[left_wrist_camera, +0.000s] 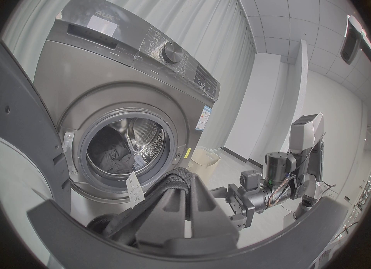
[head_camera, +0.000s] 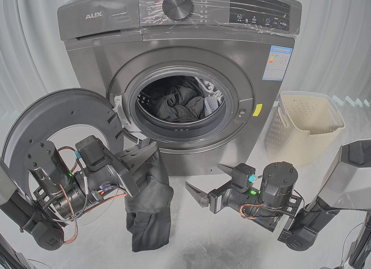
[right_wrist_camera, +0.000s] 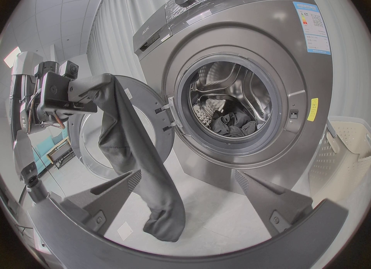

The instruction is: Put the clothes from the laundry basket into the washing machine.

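A grey front-loading washing machine (head_camera: 181,49) stands ahead with its round door (head_camera: 58,123) swung open to the left. Dark clothes (head_camera: 176,103) lie inside the drum (right_wrist_camera: 232,123). My left gripper (head_camera: 148,148) is shut on a dark grey garment (head_camera: 150,200) that hangs down toward the floor, just below and left of the drum opening. The same garment (right_wrist_camera: 131,154) drapes from that gripper in the right wrist view, and its waistband (left_wrist_camera: 181,175) sits between the fingers in the left wrist view. My right gripper (head_camera: 208,183) hangs open and empty lower right of the machine.
A cream perforated laundry basket (head_camera: 309,126) stands on the floor right of the machine; I see nothing in it. Pale curtains hang behind. The light floor in front of the machine is bare.
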